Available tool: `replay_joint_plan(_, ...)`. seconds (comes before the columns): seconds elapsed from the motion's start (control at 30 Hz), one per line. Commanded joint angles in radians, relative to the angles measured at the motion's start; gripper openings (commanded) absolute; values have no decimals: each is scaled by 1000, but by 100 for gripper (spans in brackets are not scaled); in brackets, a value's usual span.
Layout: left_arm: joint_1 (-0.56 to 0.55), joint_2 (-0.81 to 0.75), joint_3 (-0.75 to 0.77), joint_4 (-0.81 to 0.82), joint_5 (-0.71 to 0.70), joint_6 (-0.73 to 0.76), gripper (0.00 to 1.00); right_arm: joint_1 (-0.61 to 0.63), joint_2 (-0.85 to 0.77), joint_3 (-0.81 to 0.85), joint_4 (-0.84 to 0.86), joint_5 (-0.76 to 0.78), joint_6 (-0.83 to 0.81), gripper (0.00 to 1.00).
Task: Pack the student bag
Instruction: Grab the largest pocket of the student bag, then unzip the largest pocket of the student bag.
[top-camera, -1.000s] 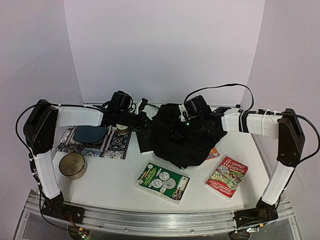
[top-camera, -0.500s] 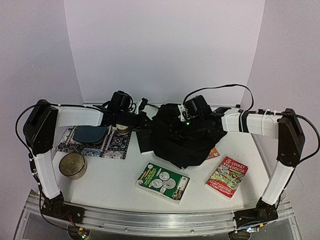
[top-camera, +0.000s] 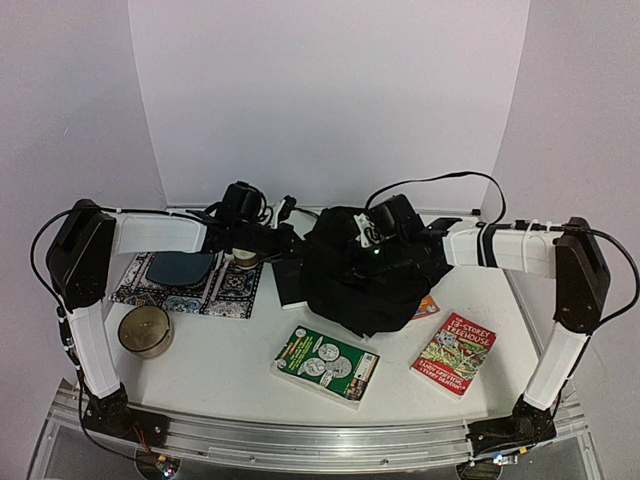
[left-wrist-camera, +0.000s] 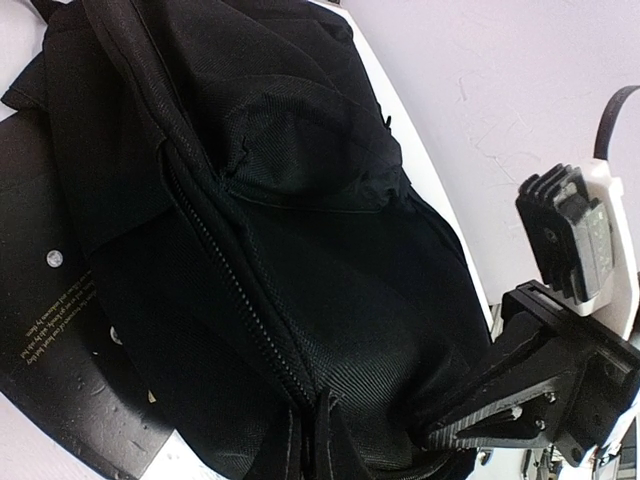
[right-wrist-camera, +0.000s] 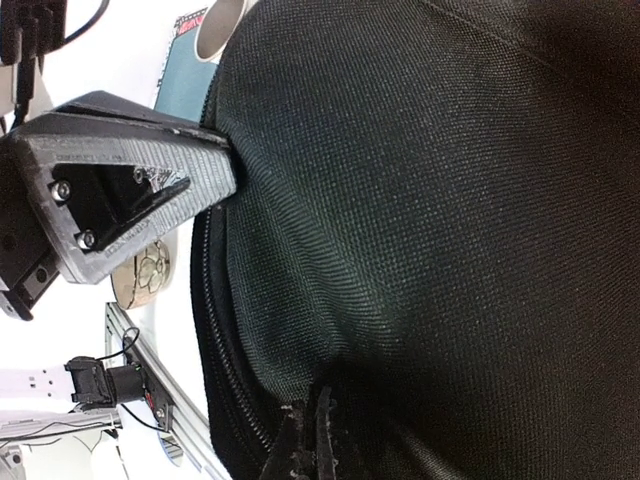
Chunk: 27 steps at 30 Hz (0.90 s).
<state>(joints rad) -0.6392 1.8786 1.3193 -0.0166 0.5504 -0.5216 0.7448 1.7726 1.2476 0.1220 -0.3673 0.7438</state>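
Observation:
The student bag (top-camera: 370, 285) is a large soft black backpack slumped at the middle of the table. My left gripper (top-camera: 288, 240) is at its left edge; the left wrist view shows it (left-wrist-camera: 315, 440) shut on a fold of bag fabric beside the zipper (left-wrist-camera: 235, 300). On top of the bag, my right gripper (top-camera: 362, 247) is pinched shut on fabric near the zipper, as the right wrist view shows (right-wrist-camera: 315, 440). Both grippers hold the same stretch of bag, close to each other. The bag's inside is hidden.
A flat black notebook (top-camera: 290, 288) lies half under the bag's left side. A green book (top-camera: 325, 365) and a red book (top-camera: 455, 352) lie in front. An orange item (top-camera: 428, 306) peeks out at the bag's right. A patterned mat (top-camera: 190, 282), a round tin (top-camera: 144, 330) and a cup (top-camera: 245, 258) are at the left.
My right gripper was partly open and has closed on the bag fabric, shifting slightly left. The left arm and the bag have hardly moved.

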Motion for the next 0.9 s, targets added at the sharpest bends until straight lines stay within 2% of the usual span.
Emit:
replay_joint_plan(0.0, 3, -68, -5, 60, -32, 42, 0, -6, -121, -22, -7, 47, -40, 0)
replay_joint_plan(0.3, 72, -32, -12, 40, -56, 72, 0, -54, -390, -257, -86, 341, -121, 0)
replay_joint_plan(0.57, 116, 32, 54, 2, -107, 164, 0, -56, -514, -373, -110, 493, -154, 0)
replay_joint_plan(0.63, 132, 64, 94, -16, -116, 178, 1, -53, -520, -380, -77, 474, -176, 0)
replay_joint_plan(0.73, 135, 81, 144, -31, -83, 154, 16, -30, -502, -374, 29, 383, -188, 0)
replay_joint_plan(0.87, 124, 33, 140, -30, -65, 61, 47, 38, -417, -294, 107, 375, -213, 0)
